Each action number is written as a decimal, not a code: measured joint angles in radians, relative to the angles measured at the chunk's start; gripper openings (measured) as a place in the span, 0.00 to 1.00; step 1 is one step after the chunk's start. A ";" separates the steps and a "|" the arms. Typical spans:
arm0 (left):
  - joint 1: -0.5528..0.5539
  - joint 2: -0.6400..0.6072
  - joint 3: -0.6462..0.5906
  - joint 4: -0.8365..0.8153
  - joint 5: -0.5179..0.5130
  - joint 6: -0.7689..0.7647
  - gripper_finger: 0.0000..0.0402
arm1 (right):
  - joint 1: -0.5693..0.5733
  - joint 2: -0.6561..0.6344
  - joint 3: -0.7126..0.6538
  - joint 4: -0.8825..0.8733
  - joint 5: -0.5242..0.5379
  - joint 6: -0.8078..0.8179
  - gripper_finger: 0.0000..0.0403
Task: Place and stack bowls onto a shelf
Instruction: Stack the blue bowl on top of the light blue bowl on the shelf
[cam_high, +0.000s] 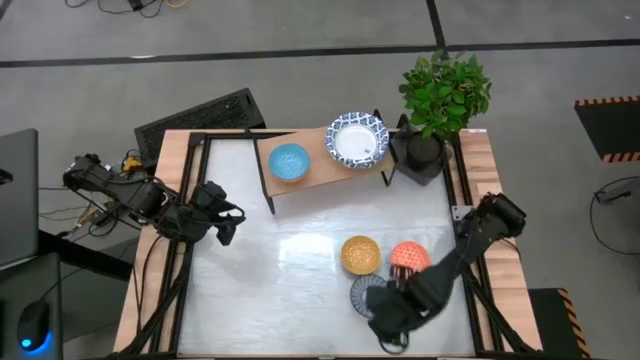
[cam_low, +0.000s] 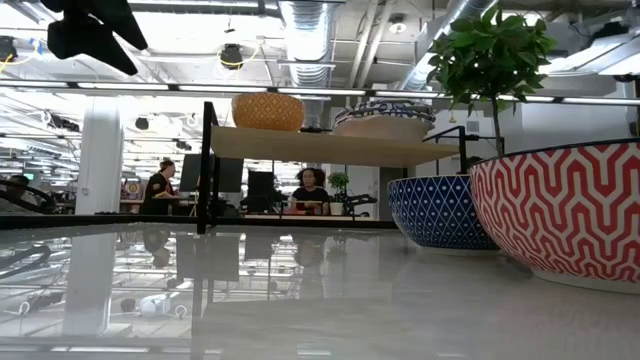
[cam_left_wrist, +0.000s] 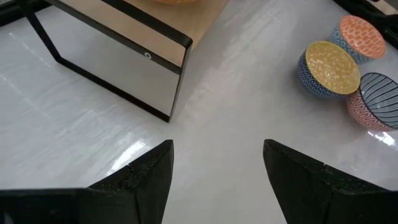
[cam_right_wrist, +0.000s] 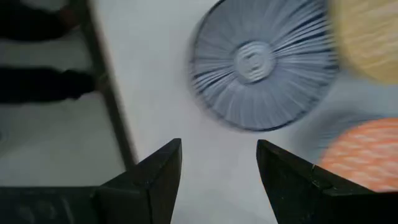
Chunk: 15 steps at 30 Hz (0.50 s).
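Observation:
On the light wood shelf (cam_high: 322, 172) at the table's far side rest a light blue bowl (cam_high: 289, 161) and a wide white bowl with a blue rim (cam_high: 357, 139). Three small bowls stand on the table near its right side: yellow-orange (cam_high: 361, 254), orange-red (cam_high: 409, 257) and dark blue (cam_high: 366, 291). My right gripper (cam_high: 380, 314) hovers open just on the near side of the dark blue bowl (cam_right_wrist: 261, 62), fingers (cam_right_wrist: 158, 171) touching nothing. My left gripper (cam_high: 226, 216) waits open at the left edge, above the table.
A potted green plant (cam_high: 442, 95) in a black pot stands at the shelf's right end. The shelf's thin black legs (cam_left_wrist: 118, 68) stand on the white tabletop (cam_high: 290, 270). Bare tabletop lies between the left gripper and the three small bowls. People sit in the room behind.

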 joint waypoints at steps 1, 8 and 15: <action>0.000 0.000 0.000 0.000 0.000 0.000 0.58 | 0.003 0.000 -0.021 0.038 -0.020 -0.004 0.58; 0.000 0.000 0.000 -0.001 0.000 0.000 0.58 | 0.005 0.000 -0.180 0.235 -0.034 -0.054 0.58; 0.000 0.000 0.000 -0.013 0.000 0.000 0.58 | 0.006 0.001 -0.266 0.322 -0.026 -0.185 0.58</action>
